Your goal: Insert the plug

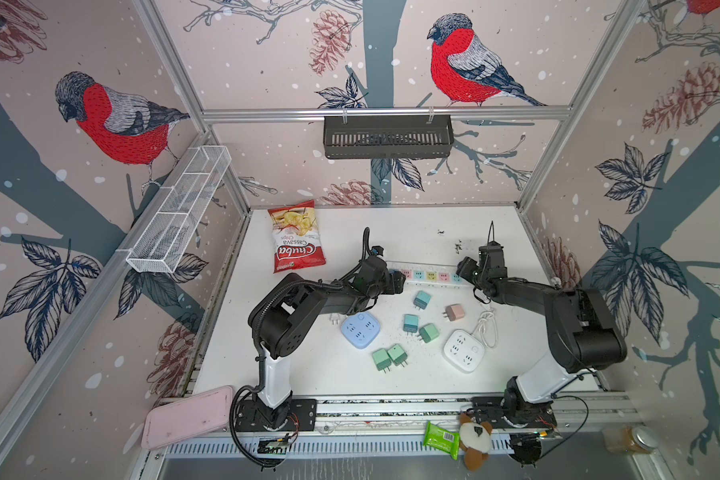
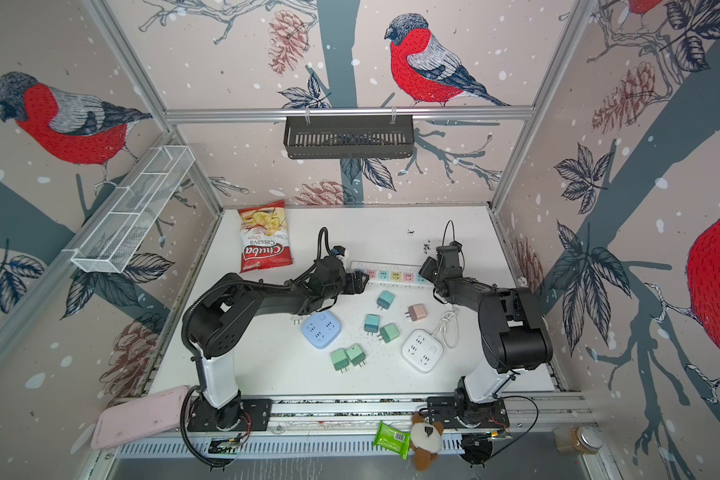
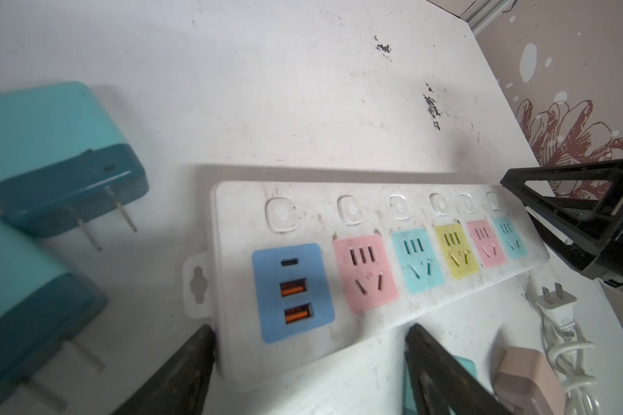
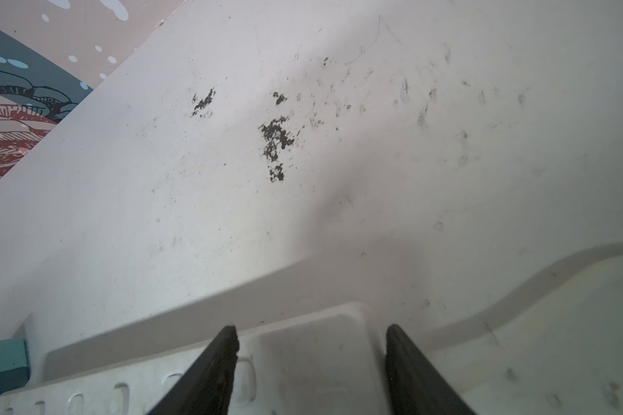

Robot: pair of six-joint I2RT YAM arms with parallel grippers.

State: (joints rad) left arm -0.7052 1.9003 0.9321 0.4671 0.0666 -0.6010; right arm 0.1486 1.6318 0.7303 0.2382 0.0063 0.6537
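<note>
A long white power strip [image 1: 431, 277] [image 3: 374, 251] with coloured sockets lies across the table. My left gripper [image 1: 400, 281] [image 3: 312, 345] is open at its USB end. One finger [image 3: 195, 363] touches the end; the other is above the table beside the strip. At the opposite end my right gripper [image 1: 463, 269] [image 4: 308, 345] is open, with the strip's end [image 4: 313, 352] between its fingers. Neither holds a plug. Several loose plugs lie on the table in front of the strip: teal [image 1: 421, 299], pink [image 1: 454, 311], green [image 1: 428, 332]. Two teal plugs [image 3: 62, 158] lie beside the left gripper.
A blue cube socket [image 1: 360, 330] and a white cube socket [image 1: 463, 351] with a coiled cord [image 1: 488, 326] sit nearer the front. A chips bag [image 1: 296, 237] lies at the back left. The cord's white plug [image 3: 556, 301] lies near the strip.
</note>
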